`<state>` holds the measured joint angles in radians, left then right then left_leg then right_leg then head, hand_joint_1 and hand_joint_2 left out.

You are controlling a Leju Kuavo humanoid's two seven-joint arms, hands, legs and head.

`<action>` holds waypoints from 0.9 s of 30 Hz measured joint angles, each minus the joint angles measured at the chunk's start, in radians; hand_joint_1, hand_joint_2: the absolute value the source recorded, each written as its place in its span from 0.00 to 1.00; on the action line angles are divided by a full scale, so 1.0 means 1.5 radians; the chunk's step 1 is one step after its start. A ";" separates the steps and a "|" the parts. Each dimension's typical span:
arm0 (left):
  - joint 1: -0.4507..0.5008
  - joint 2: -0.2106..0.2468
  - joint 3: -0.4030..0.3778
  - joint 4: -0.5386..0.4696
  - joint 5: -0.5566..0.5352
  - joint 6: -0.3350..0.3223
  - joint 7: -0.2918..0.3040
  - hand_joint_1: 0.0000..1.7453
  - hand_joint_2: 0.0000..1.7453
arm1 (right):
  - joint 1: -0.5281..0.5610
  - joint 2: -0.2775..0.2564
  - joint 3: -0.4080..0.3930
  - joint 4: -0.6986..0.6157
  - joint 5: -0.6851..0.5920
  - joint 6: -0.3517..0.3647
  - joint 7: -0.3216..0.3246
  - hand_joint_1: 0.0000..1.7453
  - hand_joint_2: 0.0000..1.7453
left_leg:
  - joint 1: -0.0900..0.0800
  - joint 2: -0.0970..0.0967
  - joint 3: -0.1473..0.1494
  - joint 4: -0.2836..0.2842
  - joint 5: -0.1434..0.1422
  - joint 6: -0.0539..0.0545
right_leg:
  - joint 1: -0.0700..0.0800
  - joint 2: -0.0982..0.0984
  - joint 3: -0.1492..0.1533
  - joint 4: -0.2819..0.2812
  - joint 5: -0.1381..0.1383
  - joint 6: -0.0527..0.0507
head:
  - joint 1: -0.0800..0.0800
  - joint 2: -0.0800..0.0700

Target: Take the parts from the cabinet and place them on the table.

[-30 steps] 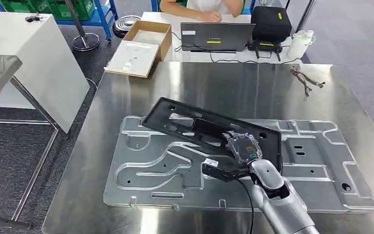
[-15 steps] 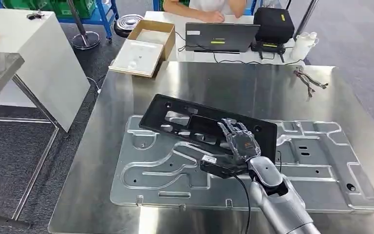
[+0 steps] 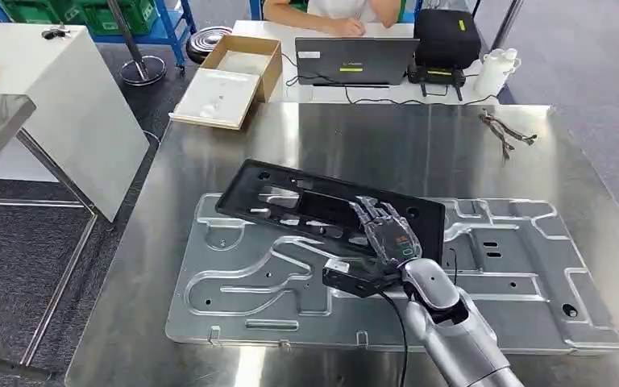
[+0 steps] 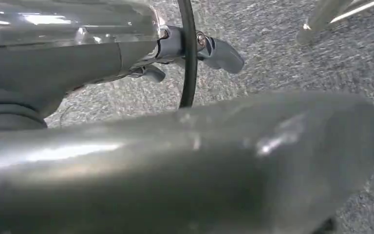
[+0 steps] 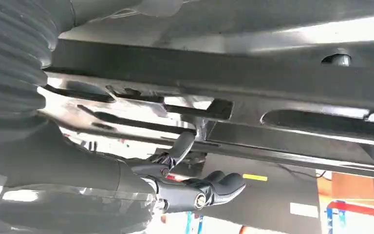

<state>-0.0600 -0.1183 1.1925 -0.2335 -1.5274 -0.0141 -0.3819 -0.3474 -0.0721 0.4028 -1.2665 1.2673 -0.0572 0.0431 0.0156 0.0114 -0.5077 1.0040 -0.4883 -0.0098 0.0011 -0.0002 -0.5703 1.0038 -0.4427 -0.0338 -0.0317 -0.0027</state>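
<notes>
Steel surface [image 3: 355, 137] seen from my head view, with my right hand [image 3: 387, 232] reaching in from the near edge. Beyond my hand, across the far edge, lie a laptop [image 3: 355, 60], a black case [image 3: 447, 36] and a white bottle [image 3: 496, 71]; a person [image 3: 334, 12] sits behind them. Far-left of my hand an open cardboard box [image 3: 234, 76] overhangs the corner, and far-right a small wire bundle [image 3: 508, 129] rests on the steel. Nothing stands between my hand and the part.

The black frame part [image 3: 290, 201] lies under my right hand, resting on the large stamped metal panel [image 3: 532, 290] that covers the middle of the surface. The frame's long axis runs from the far-left of my hand down toward its right, skewed against the panel's long edge; its left end reaches well away from my hand.

My right hand lies over the frame's right portion with fingers [image 3: 371, 214] spread and extended; the right wrist view shows fingertips [image 5: 224, 185] apart and clear of the frame's bar [image 5: 224, 78], holding nothing. My left hand [image 4: 195, 53] hangs over carpet, fingers loosely apart, empty.
</notes>
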 joint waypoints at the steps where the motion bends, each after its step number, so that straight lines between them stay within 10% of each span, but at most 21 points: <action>1: -0.001 0.000 0.000 0.000 0.000 0.000 0.000 0.00 0.00 | 0.000 0.000 0.000 -0.001 0.005 -0.004 0.002 0.00 1.00 | -0.004 0.000 -0.001 -0.006 0.000 0.002 | 0.004 0.000 -0.002 0.002 -0.001 0.006 | 0.000 0.000; 6: 0.000 -0.001 0.001 0.000 0.002 0.001 0.001 0.00 0.00 | 0.009 0.000 0.002 -0.015 0.040 -0.037 0.016 0.00 1.00 | 0.001 0.001 0.001 -0.016 0.015 0.020 | 0.001 0.001 -0.009 0.015 -0.012 0.024 | 0.000 0.000; 9: 0.001 0.000 0.001 0.000 0.004 0.001 0.001 0.00 0.00 | 0.014 0.000 0.002 -0.024 0.047 -0.041 0.020 0.00 1.00 | 0.001 0.001 -0.006 -0.015 0.017 0.024 | -0.004 0.001 -0.076 0.159 -0.092 0.031 | 0.000 0.000; 11: 0.001 0.000 0.001 0.000 0.004 0.001 0.001 0.00 0.00 | 0.019 0.000 0.004 -0.026 0.049 -0.044 0.020 0.00 1.00 | 0.001 0.000 -0.006 -0.014 0.017 0.024 | -0.006 0.001 -0.100 0.207 -0.095 0.034 | 0.000 0.000; 15: 0.002 -0.001 0.001 0.000 0.004 0.001 0.002 0.00 0.00 | 0.037 0.000 0.006 -0.053 0.080 -0.079 0.020 0.00 1.00 | 0.001 -0.006 0.000 -0.009 0.005 0.013 | -0.010 0.001 -0.016 0.021 0.008 0.028 | 0.000 0.000; 21: 0.000 -0.002 0.002 0.000 0.006 0.011 0.002 0.00 0.00 | 0.086 -0.002 0.035 -0.160 0.136 -0.118 0.039 0.00 1.00 | 0.000 -0.008 -0.006 0.003 -0.011 -0.010 | -0.010 0.000 -0.007 0.003 -0.006 0.006 | 0.000 0.000; 25: 0.000 -0.004 0.003 0.001 0.007 0.012 0.004 0.00 0.00 | 0.116 -0.020 0.062 -0.229 0.165 -0.140 0.058 0.00 1.00 | -0.001 -0.008 -0.101 0.192 -0.093 -0.015 | -0.004 -0.003 -0.005 0.002 -0.010 -0.003 | 0.000 0.000; 27: 0.002 -0.004 0.004 0.001 0.008 0.012 0.006 0.00 0.00 | 0.134 -0.025 0.068 -0.258 0.186 -0.165 0.071 0.00 1.00 | -0.001 -0.008 -0.111 0.194 -0.067 -0.013 | -0.001 -0.003 -0.003 0.004 -0.013 -0.005 | 0.000 0.000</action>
<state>-0.0568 -0.1244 1.1986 -0.2323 -1.5160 0.0046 -0.3731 -0.1457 -0.1103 0.5051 -1.6542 1.5458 -0.3049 0.1500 0.0143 -0.0007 -0.6739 1.2948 -0.5895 -0.0286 -0.0008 -0.0043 -0.5746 1.0100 -0.4620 -0.0406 -0.0320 -0.0027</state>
